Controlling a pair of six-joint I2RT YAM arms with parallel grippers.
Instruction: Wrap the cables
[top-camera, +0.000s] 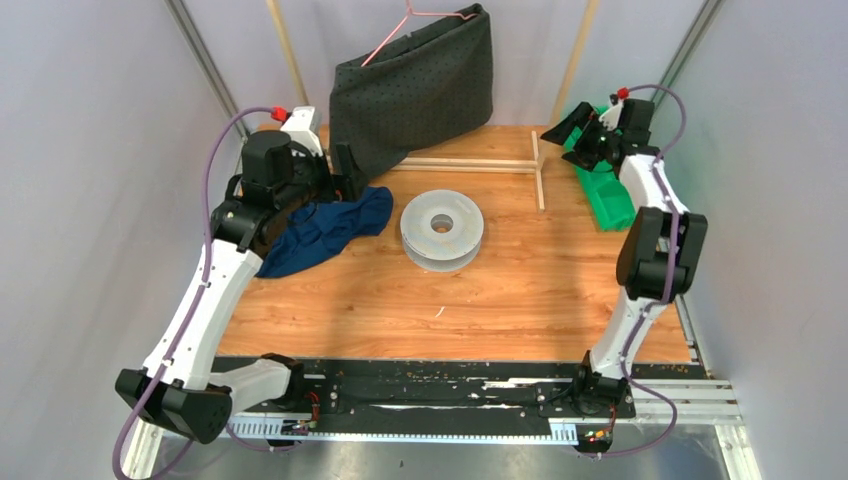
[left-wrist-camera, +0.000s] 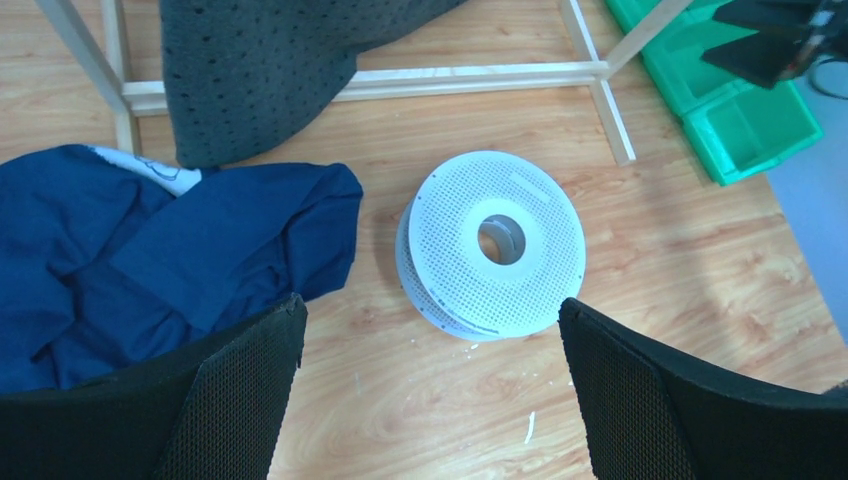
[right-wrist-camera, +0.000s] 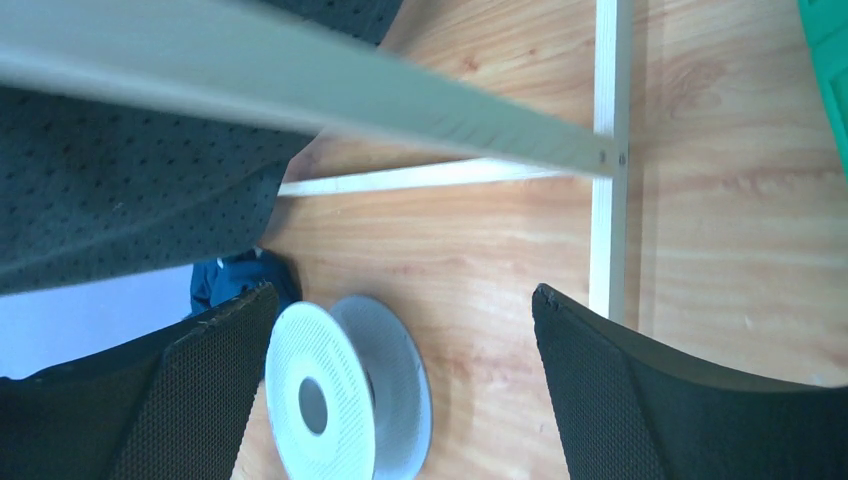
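Note:
No thin black cable shows in any view; it is hidden or out of view. The grey-white perforated spool (top-camera: 442, 228) lies flat in the middle of the wooden table, empty of wire as far as I can see; it also shows in the left wrist view (left-wrist-camera: 495, 245) and in the right wrist view (right-wrist-camera: 340, 395). My left gripper (top-camera: 350, 172) is open and empty, held above the table left of the spool, by the blue cloth (left-wrist-camera: 431, 308). My right gripper (top-camera: 575, 135) is open and empty, raised at the back right, over the wooden frame (right-wrist-camera: 405, 293).
A blue cloth (top-camera: 325, 230) lies left of the spool. A dark grey dotted cloth (top-camera: 415, 85) hangs from a pink hanger (top-camera: 420, 15) at the back. A light wooden frame (top-camera: 540, 170) lies behind the spool. Green bins (top-camera: 605, 195) stand at the right edge.

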